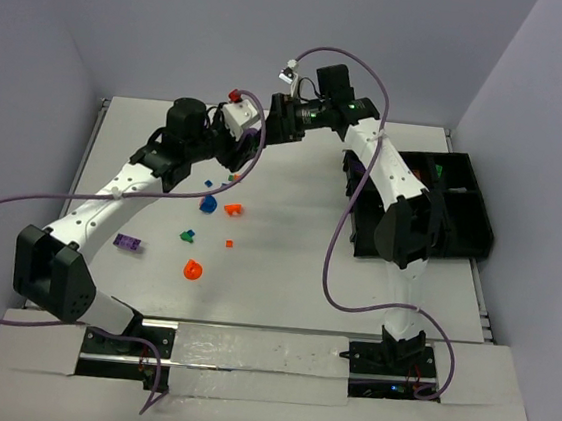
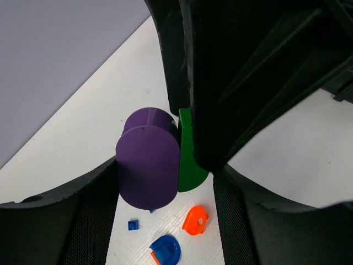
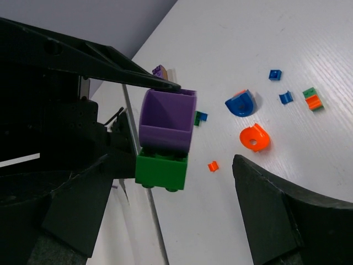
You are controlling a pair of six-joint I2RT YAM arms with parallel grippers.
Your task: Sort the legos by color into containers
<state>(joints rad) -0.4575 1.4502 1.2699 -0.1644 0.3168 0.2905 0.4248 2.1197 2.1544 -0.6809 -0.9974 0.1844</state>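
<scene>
Robotics lab: white table (image 1: 285,271), bare walls (image 1: 180,19) at 9, 12 and 3 o'clock, two cabled arms (image 1: 100,207) bolted at 6.

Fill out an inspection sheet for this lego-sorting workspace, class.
Surface: white table, no spills seen.
Job's things: loose legos mid-table, among them a blue rounded piece, an orange rounded piece and a purple brick; black tray at the right; a purple-green stack held in the air.
Clutter: nothing seen.
Grippers: left gripper clamps the stack; right gripper open around it.
Cables: purple cables loop off both arms.
Surroundings: pale walls on three sides.
</scene>
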